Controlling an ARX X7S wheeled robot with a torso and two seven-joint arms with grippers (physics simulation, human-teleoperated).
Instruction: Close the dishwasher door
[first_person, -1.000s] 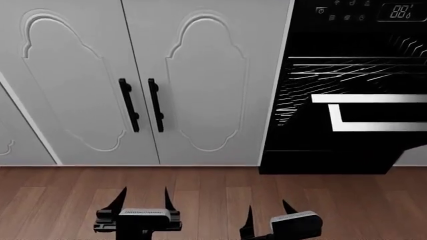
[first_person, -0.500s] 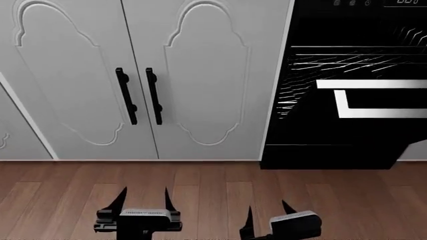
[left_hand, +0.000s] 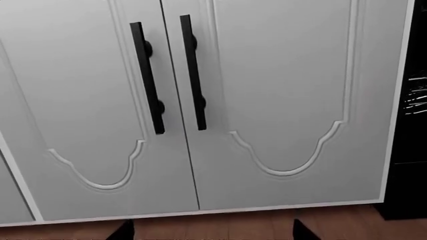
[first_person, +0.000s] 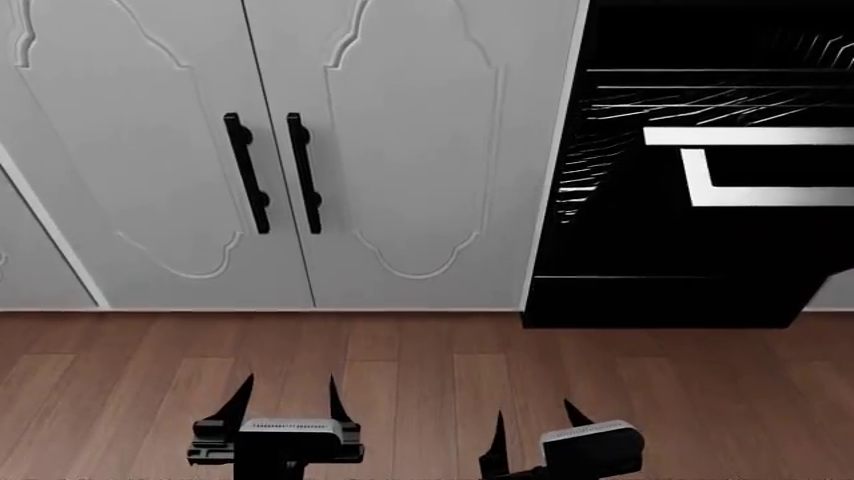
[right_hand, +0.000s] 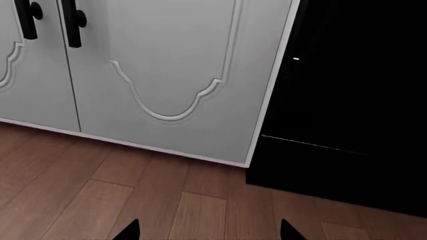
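Note:
The black dishwasher stands at the right in the head view, with wire racks showing in its open front. The dishwasher door's silver-white edge strip runs below the racks, and the glossy black panel drops beneath it; the door stands open. The appliance also shows in the right wrist view and at the edge of the left wrist view. My left gripper and right gripper hang low over the wooden floor, both open and empty, well short of the dishwasher. Their fingertips show in the wrist views.
Two pale grey cabinet doors with black bar handles fill the left and middle, left of the dishwasher. A wooden plank floor lies between me and the cabinets. Another cabinet face angles in at the far left.
The cabinets and dishwasher have slid upward in the head view, and the digital display has left the top of the frame. Both grippers keep the same place and stay open.

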